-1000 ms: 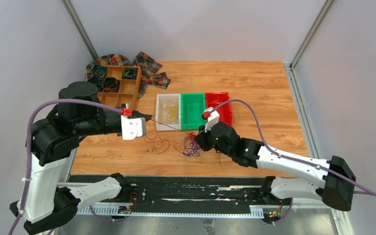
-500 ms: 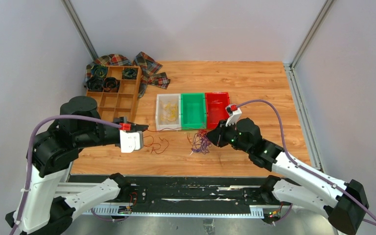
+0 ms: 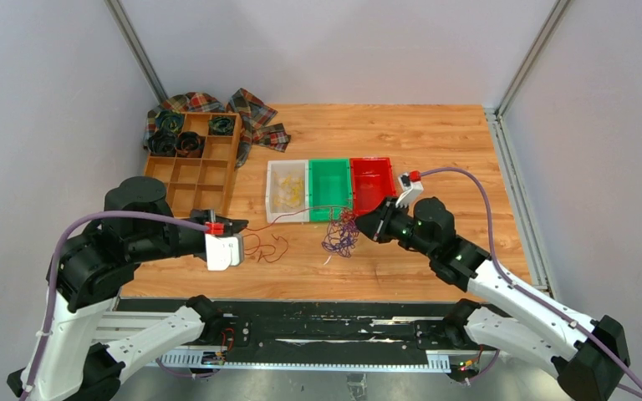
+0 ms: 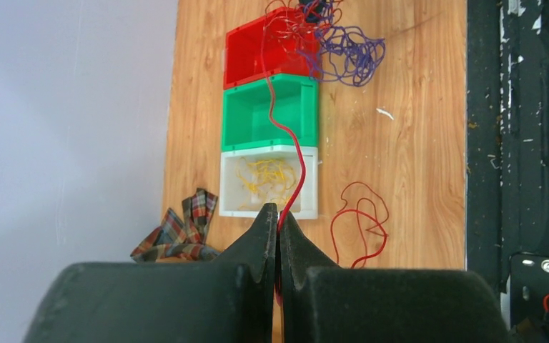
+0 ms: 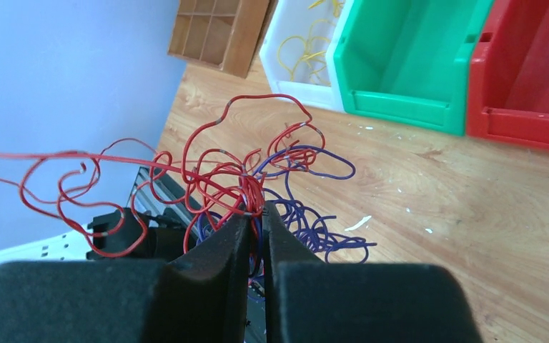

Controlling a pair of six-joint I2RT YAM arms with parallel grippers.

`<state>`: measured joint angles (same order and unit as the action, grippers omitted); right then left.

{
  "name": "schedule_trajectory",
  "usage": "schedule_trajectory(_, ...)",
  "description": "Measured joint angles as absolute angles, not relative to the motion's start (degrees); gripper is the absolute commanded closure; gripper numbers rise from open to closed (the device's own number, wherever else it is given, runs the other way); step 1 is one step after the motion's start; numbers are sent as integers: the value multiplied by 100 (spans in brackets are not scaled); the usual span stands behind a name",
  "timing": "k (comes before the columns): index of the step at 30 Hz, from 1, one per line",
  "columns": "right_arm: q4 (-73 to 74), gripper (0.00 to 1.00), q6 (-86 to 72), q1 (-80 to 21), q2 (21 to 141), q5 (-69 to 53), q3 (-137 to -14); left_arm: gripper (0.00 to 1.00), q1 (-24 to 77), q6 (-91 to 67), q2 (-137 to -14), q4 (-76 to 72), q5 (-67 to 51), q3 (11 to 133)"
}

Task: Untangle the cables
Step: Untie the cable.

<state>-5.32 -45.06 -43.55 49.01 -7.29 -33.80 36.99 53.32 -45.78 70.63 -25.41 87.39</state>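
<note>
The cables are thin red and purple wires. A tangled clump point(image 3: 340, 236) of them hangs just above the table in front of the bins, and my right gripper point(image 3: 359, 224) is shut on it. In the right wrist view red loops point(image 5: 214, 168) and purple loops point(image 5: 314, 229) spill out round the shut right gripper point(image 5: 256, 211). My left gripper point(image 3: 238, 224) is shut on one red wire point(image 3: 288, 219), which runs across to the clump. The left wrist view shows that wire point(image 4: 286, 128) leaving the left gripper point(image 4: 279, 214). A loose red loop point(image 3: 267, 246) lies on the wood beside it.
White bin point(image 3: 270, 192) holding yellow wires, green bin point(image 3: 330, 188) and red bin point(image 3: 372, 180) stand in a row mid-table. A wooden compartment tray point(image 3: 196, 171) with black coils and a plaid cloth point(image 3: 251, 113) sit far left. A black rail point(image 3: 326, 330) lines the near edge.
My right gripper has carried the clump to the right and away from me, toward the red bin. The left gripper has drawn back nearer the front edge, and the red wire spans the gap.
</note>
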Motion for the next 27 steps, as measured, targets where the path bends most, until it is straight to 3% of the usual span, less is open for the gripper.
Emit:
schedule_trajectory(8,165,71,-3680,-4235,5474,-904,-3653,99,3699,5356,-4814,7170,-2388,9292)
schedule_trajectory(11,532,61,-3166,-4425,5885,-969,-3863,99,3699,5221,-5050,7168,-2506,9712)
schedule_trajectory(16,1066,53,-2506,-4965,6429,-720,-4366,99,3699,5022,-5330,7166,-2711,9898)
schedule_trajectory(27,1393,52,-1678,-6160,7019,635,-5269,99,3699,4928,-5205,7170,-2687,9671)
